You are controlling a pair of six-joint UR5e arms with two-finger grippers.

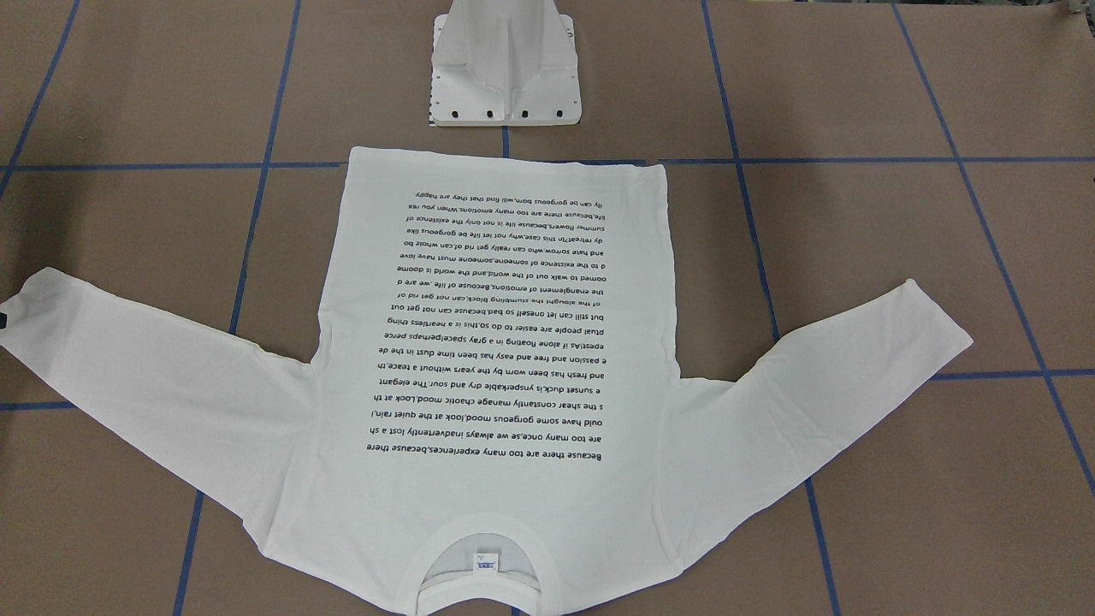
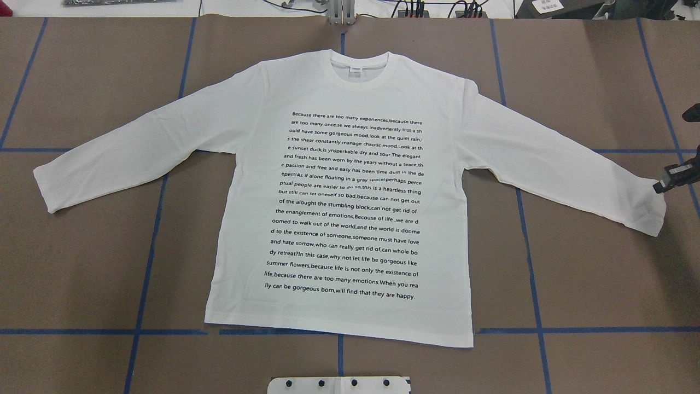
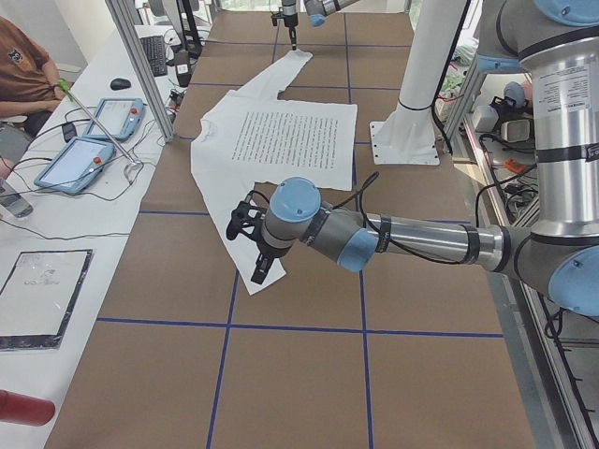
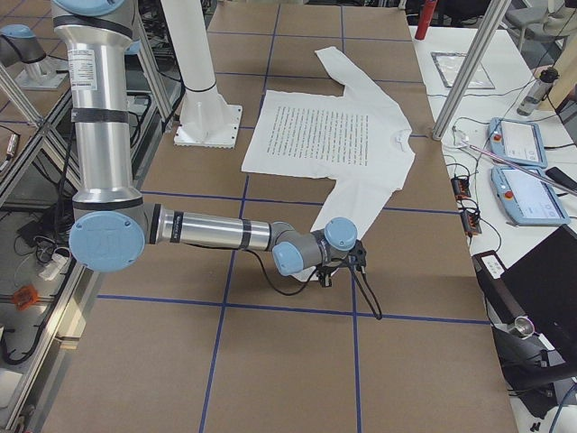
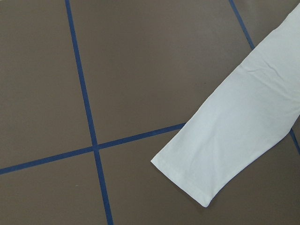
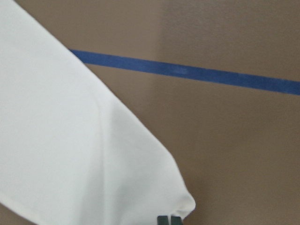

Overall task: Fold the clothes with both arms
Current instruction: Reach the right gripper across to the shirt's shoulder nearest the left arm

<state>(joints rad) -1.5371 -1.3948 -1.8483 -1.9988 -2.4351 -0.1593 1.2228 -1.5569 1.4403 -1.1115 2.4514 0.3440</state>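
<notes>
Overhead: white T-shirt (image 2: 339, 191) flat on bench (image 2: 82, 273), print up, sleeves spread. At one cuff, right gripper (image 2: 664, 185); jaws closed on the cloth. Left-end view: left gripper (image 3: 248, 229) near the other cuff; jaws wide apart.

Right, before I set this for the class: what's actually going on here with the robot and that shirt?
The robot is setting up to fold a white long-sleeved T-shirt. It lies flat on the brown table, printed text up, with both sleeves spread out and no fold made yet. The right gripper is down at the right-side cuff and has pinched the cloth. The left gripper hangs over the left-side cuff, apparently not gripping it.
</notes>
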